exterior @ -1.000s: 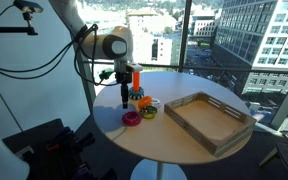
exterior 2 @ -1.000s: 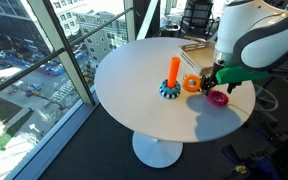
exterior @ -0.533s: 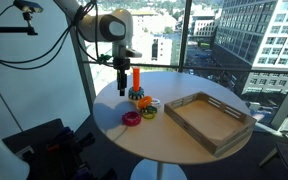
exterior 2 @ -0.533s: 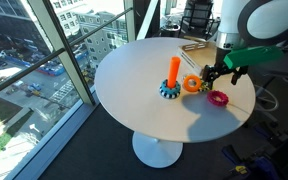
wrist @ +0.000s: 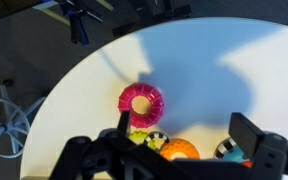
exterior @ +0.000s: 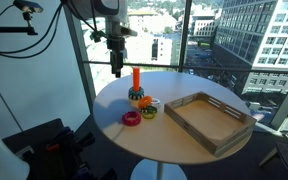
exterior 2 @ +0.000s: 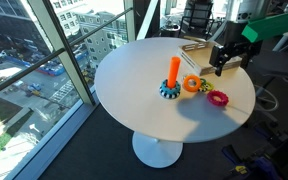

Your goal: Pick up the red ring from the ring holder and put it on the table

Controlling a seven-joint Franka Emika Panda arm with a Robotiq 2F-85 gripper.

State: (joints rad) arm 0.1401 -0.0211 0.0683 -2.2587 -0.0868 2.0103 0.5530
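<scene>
hand (exterior: pixel 117 70): fingers spread, holding nothing, hanging high above the table (exterior: pixel 154 142)
red ring (wrist: pixel 141 101): lying flat on the table, near the ring holder (exterior: pixel 136 88), off its peg
progress: not done; rings still lie off the peg

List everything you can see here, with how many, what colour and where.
table: one, white, round, beside large windows
ring holder: one, orange peg on a base with a blue ring, standing upright on the table
red ring: one, pinkish red, lying flat on the table, off the peg
yellow-green round object: one, a separate orange ring against it, between holder and red ring
wooden tray: one, light wood, rectangular, nothing in it, on the table apart from the holder
gripper: one, dark, open, holding nothing, raised above the table near the holder
</scene>
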